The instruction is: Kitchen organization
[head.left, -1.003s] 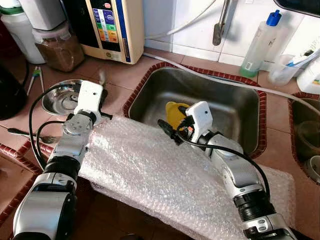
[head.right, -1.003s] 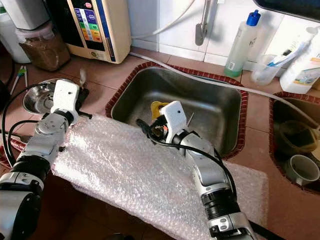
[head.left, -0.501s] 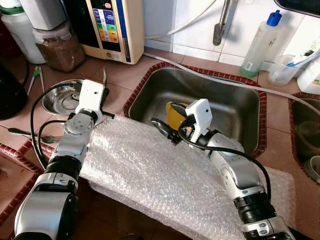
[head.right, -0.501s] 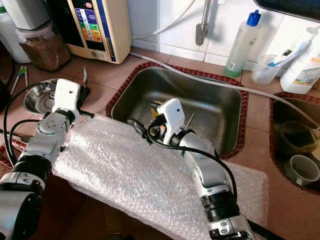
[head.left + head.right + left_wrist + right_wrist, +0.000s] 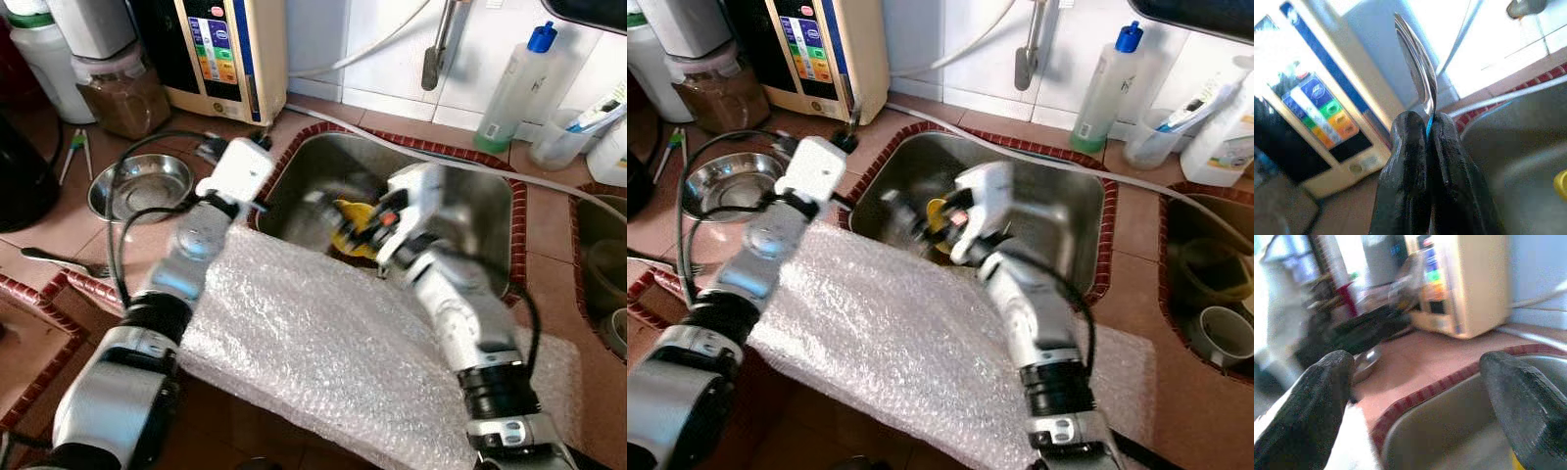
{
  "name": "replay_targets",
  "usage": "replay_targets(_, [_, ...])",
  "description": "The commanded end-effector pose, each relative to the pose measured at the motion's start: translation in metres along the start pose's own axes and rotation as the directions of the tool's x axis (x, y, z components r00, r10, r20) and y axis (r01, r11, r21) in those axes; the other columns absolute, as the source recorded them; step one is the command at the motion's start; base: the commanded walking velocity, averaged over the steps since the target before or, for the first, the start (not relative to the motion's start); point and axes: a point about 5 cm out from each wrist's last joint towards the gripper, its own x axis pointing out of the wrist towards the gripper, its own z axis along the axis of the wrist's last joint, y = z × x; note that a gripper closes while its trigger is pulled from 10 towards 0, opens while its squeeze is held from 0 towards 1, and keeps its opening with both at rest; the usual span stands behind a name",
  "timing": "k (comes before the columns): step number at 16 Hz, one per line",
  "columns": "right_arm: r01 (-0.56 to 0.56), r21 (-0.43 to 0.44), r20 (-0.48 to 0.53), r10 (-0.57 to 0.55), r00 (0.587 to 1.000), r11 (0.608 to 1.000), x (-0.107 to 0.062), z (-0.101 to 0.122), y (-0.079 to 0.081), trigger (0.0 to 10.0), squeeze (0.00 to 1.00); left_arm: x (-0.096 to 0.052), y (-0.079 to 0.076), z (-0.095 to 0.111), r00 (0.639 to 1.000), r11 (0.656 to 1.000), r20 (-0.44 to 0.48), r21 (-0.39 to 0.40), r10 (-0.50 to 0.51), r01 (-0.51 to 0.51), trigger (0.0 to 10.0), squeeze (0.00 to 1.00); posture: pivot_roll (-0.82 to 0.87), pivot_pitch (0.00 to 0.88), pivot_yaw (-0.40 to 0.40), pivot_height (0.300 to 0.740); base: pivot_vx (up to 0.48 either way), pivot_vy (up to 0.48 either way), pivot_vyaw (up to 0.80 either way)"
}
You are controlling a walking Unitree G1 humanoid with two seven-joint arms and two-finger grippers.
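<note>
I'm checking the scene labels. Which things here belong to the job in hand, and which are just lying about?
In the job:
- thin shiny metal spoon, pinched in the left gripper
- right gripper, fingers open over the steel sink
- yellow object in the sink

Lying about:
- round steel bowl
- bubble wrap sheet
- blue-capped bottle

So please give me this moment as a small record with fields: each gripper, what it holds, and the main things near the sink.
left gripper: jaws shut on a metal spoon, at the sink's left rim
right gripper: jaws open, holding nothing, above the sink
yellow object: inside the sink, beside the right gripper; blurred
bubble wrap: spread over the counter's front edge
steel bowl: on the counter, left of the sink
fork: on the counter, near the bowl
</note>
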Motion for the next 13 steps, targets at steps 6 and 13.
replay_targets(6, [0.159, 0.194, 0.104, -0.182, 0.978, 0.968, 0.001, 0.025, -0.024, 10.0, 0.00, 0.001, -0.055, 0.023, 0.980, 0.975, 0.148, 0.197, -0.137, 0.106, 8.2, 0.00, -0.05, 0.083, 0.052, 0.740, 0.000, 0.000, 0.00])
replay_targets(13, [0.168, 0.204, 0.054, -0.182, 0.982, 0.965, 0.015, 0.027, -0.023, 10.0, 0.00, -0.004, -0.076, 0.018, 0.977, 0.960, 0.126, 0.243, -0.174, 0.140, 10.0, 0.00, -0.05, 0.091, 0.047, 0.740, 0.000, 0.000, 0.00])
